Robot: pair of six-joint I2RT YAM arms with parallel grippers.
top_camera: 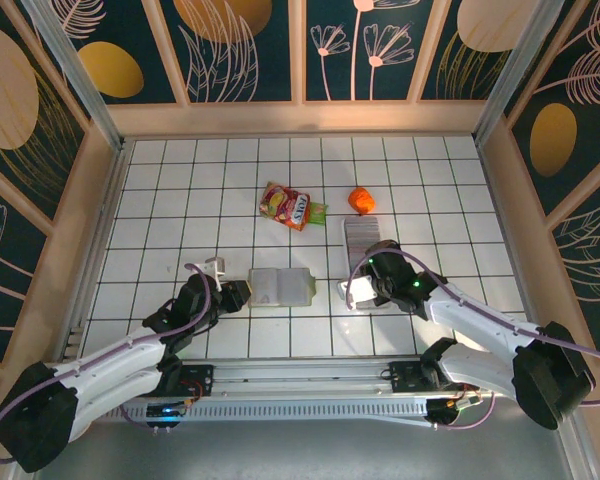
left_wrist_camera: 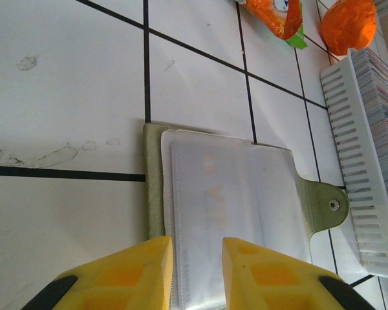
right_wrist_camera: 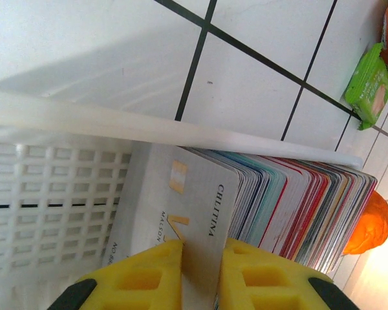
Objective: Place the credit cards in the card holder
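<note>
Worktop: white tiles with dark lines point(top_camera: 160, 200), with patterned walls on three sides.
Card holder: olive-green point(top_camera: 280, 287), lying open and flat in front of my left arm, with clear sleeves facing up. Its snap tab points towards the tray.
Left jaws: my yellow fingers point(left_wrist_camera: 123, 278) stand a narrow gap apart at the holder's near edge, with the clear sleeves showing in the gap. I cannot tell whether they grip.
Tray: long, white and slotted point(left_wrist_camera: 352, 148), just beside the holder on its right.
Credit cards: many colours, packed on edge point(right_wrist_camera: 297, 200) inside the tray.
Right jaws: closing on the upper edge of a white card point(right_wrist_camera: 181, 206) with gold marks and dark lettering. It stands at the front of the pack, inside the tray.
Snack bag: red and yellow point(top_camera: 292, 206), beyond the holder and well apart from it.
Orange lump: just past the tray's far end point(top_camera: 362, 199).
</note>
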